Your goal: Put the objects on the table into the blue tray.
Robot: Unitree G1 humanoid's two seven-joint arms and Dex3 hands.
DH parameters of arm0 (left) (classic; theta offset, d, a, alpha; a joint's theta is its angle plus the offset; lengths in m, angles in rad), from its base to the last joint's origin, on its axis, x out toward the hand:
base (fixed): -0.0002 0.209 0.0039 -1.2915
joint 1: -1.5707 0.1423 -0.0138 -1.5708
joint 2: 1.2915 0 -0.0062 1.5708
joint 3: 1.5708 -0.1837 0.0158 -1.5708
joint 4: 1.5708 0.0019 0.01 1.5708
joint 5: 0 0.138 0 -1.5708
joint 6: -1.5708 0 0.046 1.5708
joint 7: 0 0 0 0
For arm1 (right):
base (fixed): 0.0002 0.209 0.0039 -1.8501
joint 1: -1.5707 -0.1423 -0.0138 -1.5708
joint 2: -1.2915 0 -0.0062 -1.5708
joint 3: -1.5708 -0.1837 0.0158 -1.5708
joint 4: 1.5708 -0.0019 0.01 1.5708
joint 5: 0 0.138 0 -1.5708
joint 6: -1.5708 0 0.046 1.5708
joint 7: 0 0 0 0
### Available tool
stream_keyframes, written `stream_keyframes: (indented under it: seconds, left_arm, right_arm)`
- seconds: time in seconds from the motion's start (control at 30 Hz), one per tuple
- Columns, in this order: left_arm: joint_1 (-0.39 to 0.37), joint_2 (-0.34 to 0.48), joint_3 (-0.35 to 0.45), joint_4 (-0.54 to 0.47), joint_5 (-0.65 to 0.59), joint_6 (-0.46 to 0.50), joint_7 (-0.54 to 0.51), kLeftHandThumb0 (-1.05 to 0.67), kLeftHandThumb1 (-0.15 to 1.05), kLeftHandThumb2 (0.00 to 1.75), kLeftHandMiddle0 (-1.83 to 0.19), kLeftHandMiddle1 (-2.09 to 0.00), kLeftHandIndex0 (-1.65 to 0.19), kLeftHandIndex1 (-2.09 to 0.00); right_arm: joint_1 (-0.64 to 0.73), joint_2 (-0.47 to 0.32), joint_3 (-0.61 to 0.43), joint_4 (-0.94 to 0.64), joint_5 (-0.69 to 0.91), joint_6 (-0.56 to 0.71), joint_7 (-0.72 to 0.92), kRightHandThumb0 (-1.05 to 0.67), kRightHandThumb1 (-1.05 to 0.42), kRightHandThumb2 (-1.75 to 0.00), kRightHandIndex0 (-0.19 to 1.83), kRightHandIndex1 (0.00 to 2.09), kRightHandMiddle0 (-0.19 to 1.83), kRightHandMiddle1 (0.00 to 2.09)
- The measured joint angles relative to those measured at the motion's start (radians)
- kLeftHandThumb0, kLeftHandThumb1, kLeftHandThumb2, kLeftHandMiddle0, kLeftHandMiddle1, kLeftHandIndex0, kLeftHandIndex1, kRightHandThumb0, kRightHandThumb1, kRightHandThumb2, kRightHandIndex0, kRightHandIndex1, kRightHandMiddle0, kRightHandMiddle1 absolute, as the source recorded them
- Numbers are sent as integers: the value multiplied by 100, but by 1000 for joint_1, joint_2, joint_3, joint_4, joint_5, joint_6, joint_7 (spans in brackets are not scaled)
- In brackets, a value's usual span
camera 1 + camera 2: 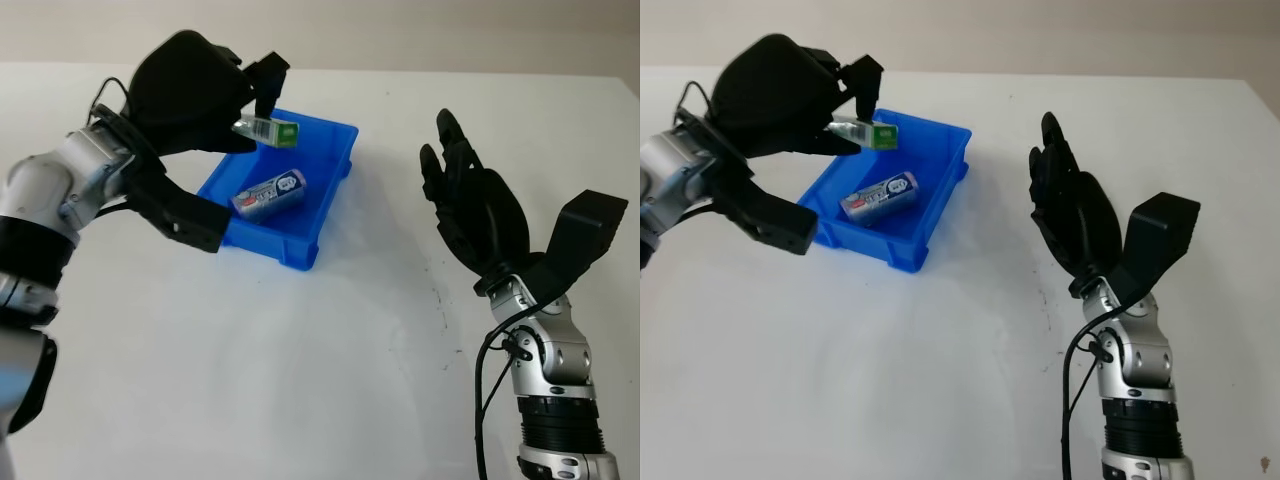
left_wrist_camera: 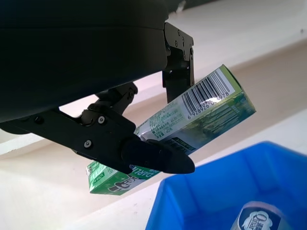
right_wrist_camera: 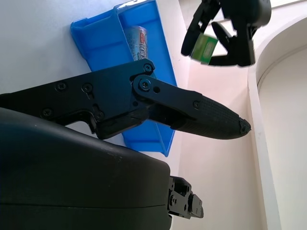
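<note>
Left eye view, near to far. Right hand (image 1: 478, 205): open, nothing held, raised above white table (image 1: 330, 380), well apart from tray. Blue tray (image 1: 318, 215): on table, holds 1 can (image 1: 268, 194) lying on its side. Left hand (image 1: 205, 95): fingers clamped on green carton (image 1: 266, 129), held in air over tray's far-left part.

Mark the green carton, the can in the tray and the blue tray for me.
green carton (image 1: 268, 129), left eye view: its side face, held in the left hand (image 1: 195, 95) above the tray.
can (image 1: 268, 194), left eye view: middle of its label, lying inside the tray.
blue tray (image 1: 335, 172), left eye view: its right rim.
</note>
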Motion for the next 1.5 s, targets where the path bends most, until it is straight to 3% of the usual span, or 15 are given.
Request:
stream_keyframes:
  seconds: [0.23, 0.43, 0.5, 0.57, 0.73, 0.83, 0.9, 0.97, 1.07, 1.1, 1.13, 1.17, 1.23, 1.33, 1.5]
  left_arm:
    - [-55, -55, -94, 122, 14, 6, -39, -44, 105, 38, -78, -209, -39, -209]
    - [-93, -98, -126, 200, -10, 0, -85, -45, 105, 34, -59, -209, -24, -209]
    - [-94, -107, -134, 211, -18, -7, -85, -45, 105, 30, -57, -209, -19, -197]
    - [-95, -115, -150, 220, -16, -11, -80, -44, 105, 26, -65, -209, -21, -184]
    - [-103, -132, -200, 238, 6, -13, -20, -46, 105, 31, -83, -209, -22, -208]
    - [-103, -140, -222, 246, 12, -2, 19, -56, 105, 39, -67, -205, -11, -199]
    - [-103, -144, -232, 252, 12, -6, 30, -61, 105, 40, -40, -176, -12, -173]
    - [-103, -144, -239, 253, 9, -20, 24, -64, 105, 41, -35, -140, -13, -150]
    - [-103, -139, -249, 241, 8, -34, -26, -69, 105, 47, -14, -137, -2, -129]
    - [-103, -138, -252, 233, 7, -37, -50, -71, 105, 49, -14, -113, 1, -115]
    - [-102, -137, -253, 222, 5, -39, -74, -74, 105, 52, -18, -66, 0, -83]
    - [-103, -133, -253, 212, 1, -41, -93, -75, 105, 53, -22, -38, -4, -59]
    - [-102, -124, -252, 191, -11, -47, -129, -80, 105, 56, -16, -10, -7, -23]
    - [-102, -114, -247, 168, -34, -51, -172, -85, 105, 57, -2, -2, -2, -9]
    - [-99, -95, -179, 141, -158, -86, -253, -82, 105, 52, 7, -3, -2, -7]
  right_arm:
    - [3, 0, 1, -1, -1, 0, -6, -76, -105, -75, -19, 0, -19, 0]
    - [4, 0, 1, -1, -3, -1, -8, -76, -105, -74, -19, 0, -19, 0]
    - [4, 0, 1, -1, -3, -2, -9, -76, -105, -74, -19, 0, -19, 0]
    - [4, 0, 1, -1, -3, -2, -10, -76, -105, -74, -19, 0, -19, 0]
    - [4, 1, 1, -2, -3, -2, -14, -76, -105, -74, -19, 0, -19, 0]
    - [4, 1, 2, -3, -3, -2, -15, -77, -105, -74, -19, 0, -19, 0]
    - [4, 1, 2, -3, -4, -2, -16, -77, -105, -74, -19, 0, -19, 0]
    - [4, 2, 3, -4, -5, -2, -19, -77, -105, -74, -19, 0, -19, 0]
    - [4, 6, 3, -4, -5, -2, -23, -77, -105, -74, -19, 0, -19, 0]
    - [4, 8, 3, -4, -5, -2, -24, -77, -105, -74, -19, 0, -19, 0]
    - [4, 9, 4, -4, -6, -2, -25, -77, -105, -74, -19, 0, -19, 0]
    - [4, 10, 4, -4, -7, -2, -27, -77, -105, -74, -19, 0, -19, 0]
    - [4, 11, 4, -4, -9, -2, -29, -77, -105, -74, -19, 0, -19, 0]
    - [4, 12, 4, -4, -9, -2, -29, -77, -105, -74, -19, 0, -19, 0]
    - [4, 12, 3, -3, -9, -4, -23, -76, -105, -75, -19, 0, -19, 0]
